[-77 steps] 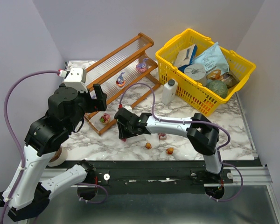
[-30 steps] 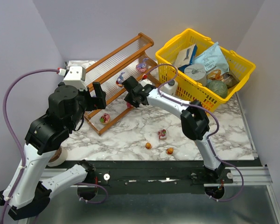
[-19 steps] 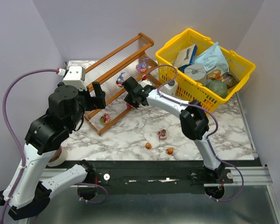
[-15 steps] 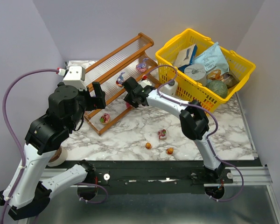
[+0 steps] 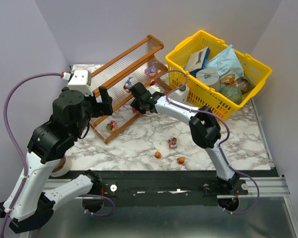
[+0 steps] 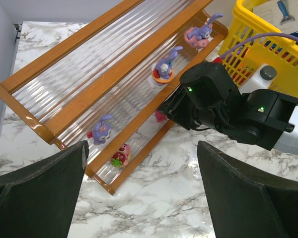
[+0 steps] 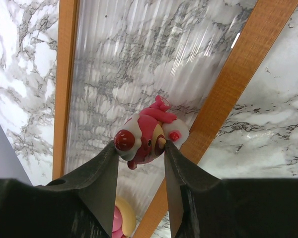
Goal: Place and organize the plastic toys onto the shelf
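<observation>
Noted three plastic toys loose on the worktop [image 5: 139, 144] near the front edge: a pink toy [image 5: 172, 143] and two orange toys [image 5: 158, 154] [image 5: 181, 159], well apart from the shelf [image 6: 89, 64]. Found the left jaws spread wide and holding nothing, hung above the shelf's near end and looking down on it. Recorded on the lowest tier, toward that near end, a pink-and-green toy [image 6: 120, 153]. On the tier above, recorded a purple toy [image 6: 102, 130], a purple toy on an orange base [image 6: 164, 67] and a pink-and-purple toy [image 6: 201, 33] toward the far end. Found the right arm [image 5: 174, 106] reaching across to the lowest tier, its jaws closed narrow on a red toy [image 7: 148, 133], held just inside the front wooden rail [image 7: 238, 69]. Cannot confirm contact between toy and ribbed plastic from this angle. Judged the step in hand as the set-down of the red toy on the lowest tier. Calls next for lowering until seated on the ribs clear of the rail, then parting the jaws and lifting straight out without brushing the neighbouring toys. Leaves the three loose toys for collection afterward. Beyond the shelf, noted a white bottle [image 5: 180, 94] beside a yellow basket [image 5: 205, 34] of packaged goods, neither part of the job.
</observation>
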Robot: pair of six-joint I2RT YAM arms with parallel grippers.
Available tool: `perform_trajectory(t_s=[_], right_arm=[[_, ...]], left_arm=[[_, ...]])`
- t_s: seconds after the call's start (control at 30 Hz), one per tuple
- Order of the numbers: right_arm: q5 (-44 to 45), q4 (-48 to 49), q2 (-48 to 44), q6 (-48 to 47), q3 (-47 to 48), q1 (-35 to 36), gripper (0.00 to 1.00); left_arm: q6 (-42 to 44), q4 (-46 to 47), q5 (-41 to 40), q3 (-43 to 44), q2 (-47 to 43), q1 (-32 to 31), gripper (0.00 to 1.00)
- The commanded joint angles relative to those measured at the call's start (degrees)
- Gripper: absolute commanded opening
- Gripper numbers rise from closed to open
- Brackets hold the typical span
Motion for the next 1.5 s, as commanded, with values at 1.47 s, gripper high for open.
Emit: perform_trajectory(t_s=[1.47], right_arm=[[-3.2,-2.9,0.3,0.4,0.2,-1.3,0.56]], left_arm=[[0.6,-0.6,-2.8,0.7,-0.6,-0.2,0.99]])
